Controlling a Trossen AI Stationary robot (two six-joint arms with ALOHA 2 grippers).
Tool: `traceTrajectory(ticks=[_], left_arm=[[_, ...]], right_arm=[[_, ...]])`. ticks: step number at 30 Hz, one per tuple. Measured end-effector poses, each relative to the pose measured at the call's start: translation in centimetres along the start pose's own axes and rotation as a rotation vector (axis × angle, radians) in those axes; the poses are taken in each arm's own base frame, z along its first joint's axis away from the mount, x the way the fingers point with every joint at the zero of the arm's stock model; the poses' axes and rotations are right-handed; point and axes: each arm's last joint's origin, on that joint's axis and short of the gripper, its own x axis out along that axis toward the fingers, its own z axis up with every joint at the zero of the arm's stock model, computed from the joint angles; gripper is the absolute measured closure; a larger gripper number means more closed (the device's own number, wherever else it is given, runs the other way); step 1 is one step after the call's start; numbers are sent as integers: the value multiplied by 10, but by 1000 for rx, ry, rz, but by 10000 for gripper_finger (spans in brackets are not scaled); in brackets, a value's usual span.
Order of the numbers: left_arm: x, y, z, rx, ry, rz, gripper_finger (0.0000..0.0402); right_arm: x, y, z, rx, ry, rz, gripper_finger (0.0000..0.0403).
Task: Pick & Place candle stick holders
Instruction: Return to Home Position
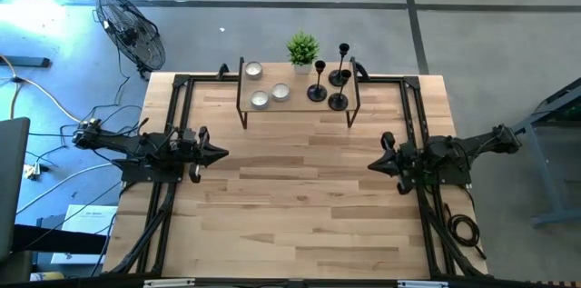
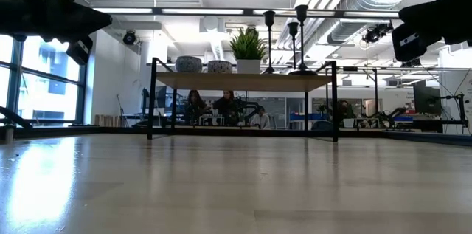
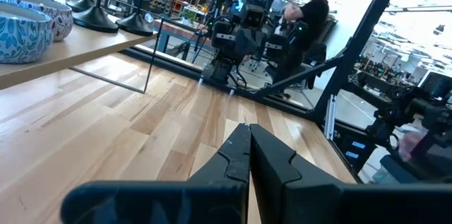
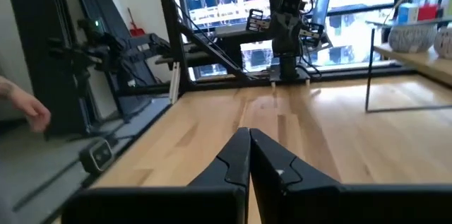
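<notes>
I count three black candle stick holders point(image 2: 269, 42), all upright and bunched on the right half of the shelf point(image 1: 295, 104) at the far edge of the surface. All three have the same build: round flared base, thin straight stem, small cup on top. From above they form a tight triangle. The left holder point(image 1: 318, 82) stands nearest the shelf's middle. The far holder point(image 1: 341, 65) is by the back right corner. The near holder point(image 1: 340, 90) is by the front right edge, just in front of the far one. The bases are close; I can't tell if any touch. In the low view the cups top out at different heights. My left wrist view shows only their bases and lower stems.
</notes>
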Motion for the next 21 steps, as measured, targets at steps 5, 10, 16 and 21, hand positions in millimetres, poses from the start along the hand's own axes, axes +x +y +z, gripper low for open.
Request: traceTrajectory(ticks=[5, 10, 16, 21], left_arm=[[0, 0, 0, 0, 0, 0, 401], [0, 0, 0, 0, 0, 0, 401], [0, 0, 0, 0, 0, 0, 401], [0, 0, 0, 0, 0, 0, 401]], right_arm=[[0, 0, 0, -72, 2, -2, 401], [0, 0, 0, -76, 2, -2, 396], [0, 0, 0, -76, 2, -4, 395], [0, 0, 0, -76, 2, -4, 395]])
